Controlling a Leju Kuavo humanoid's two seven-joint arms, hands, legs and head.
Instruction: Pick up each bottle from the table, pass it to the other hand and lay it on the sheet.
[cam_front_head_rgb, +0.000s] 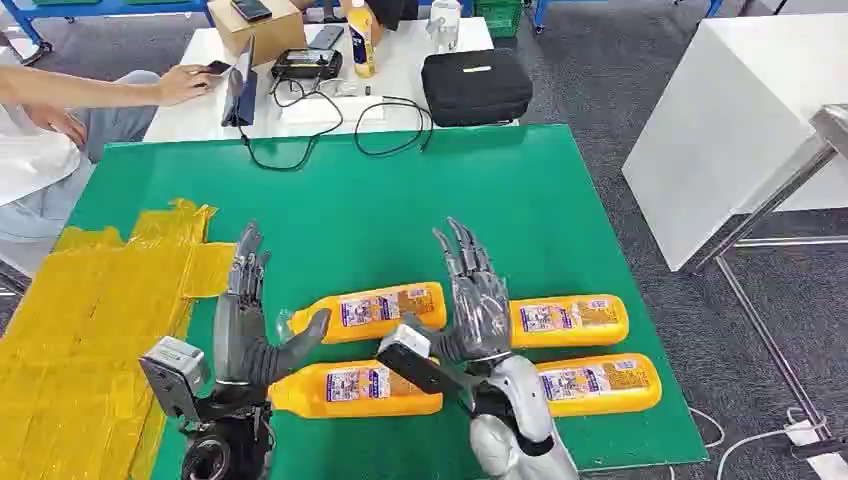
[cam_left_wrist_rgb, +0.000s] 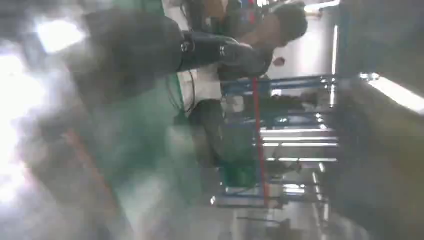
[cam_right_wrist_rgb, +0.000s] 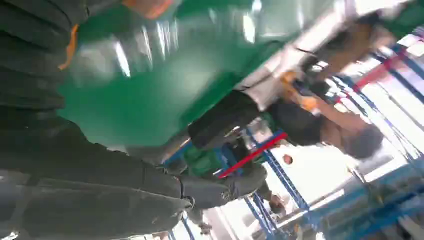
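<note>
Both hands, left hand and right hand, are hovering with fingers spread wide, holding nothing, above four lying orange plastic bottles.

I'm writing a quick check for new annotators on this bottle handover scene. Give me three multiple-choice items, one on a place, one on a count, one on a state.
1. On which side of the green table cover does the yellow taped sheet lie, as the robot sees it?
A. its left
B. its right
C. the far edge

2. How many orange plastic bottles lie on the green table cover?
A. two
B. four
C. six

3. What are the robot's left hand and right hand doing?
A. both gripping one bottle
B. the left holds a bottle over the sheet
C. both raised with fingers spread, holding nothing

Answers:
1 A, the sheet covers the cover's left part in the head view.
2 B, two rows of two lie flat there.
3 C, both hands stand upright over the bottles with fingers apart.
</note>
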